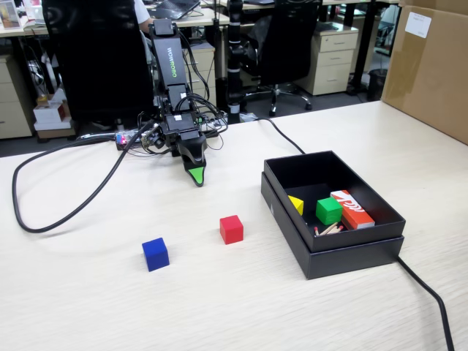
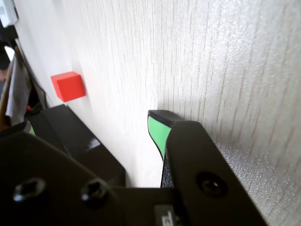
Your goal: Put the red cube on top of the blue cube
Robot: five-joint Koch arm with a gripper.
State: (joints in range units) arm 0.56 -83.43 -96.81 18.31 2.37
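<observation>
— Gripper (image 1: 196, 178) position? Closed or not?
— Near the table (image 1: 88, 307), tip down; I cannot tell.
— Red cube (image 1: 231, 229)?
— On the table, apart from the gripper toward the camera, untouched, matte and bright. The blue cube (image 1: 155, 254) sits left of it.

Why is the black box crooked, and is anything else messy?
The black box sits askew in its larger lid or base, so its edges don't line up. Small sticks lie loose inside. The red cube and blue cube look fine.
</observation>
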